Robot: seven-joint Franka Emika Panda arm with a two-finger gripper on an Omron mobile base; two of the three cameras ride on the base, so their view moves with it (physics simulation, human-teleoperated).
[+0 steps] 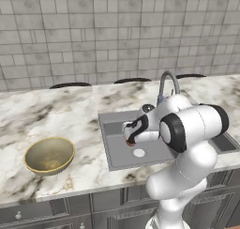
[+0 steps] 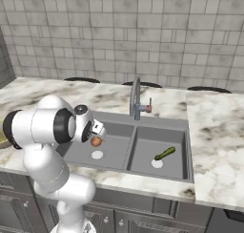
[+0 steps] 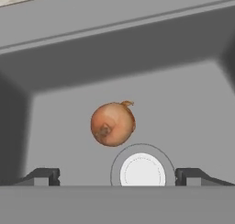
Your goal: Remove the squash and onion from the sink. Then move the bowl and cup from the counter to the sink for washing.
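One onion (image 3: 113,124) beside drain hole (image 3: 142,171), claw (image 3: 117,176) open above, squash (image 2: 164,153) apart

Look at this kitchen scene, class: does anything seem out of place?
Yes: food lies in the grey double-basin sink. A round reddish-brown onion sits in one basin, a slim dark green squash in the other, beside the drains.

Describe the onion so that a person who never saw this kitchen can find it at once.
Find the grey double sink set in the marble counter, under the curved faucet. The onion lies on the floor of the left basin, beside the white drain hole. It is a small round reddish-brown bulb, unlike the slim green squash in the right basin.
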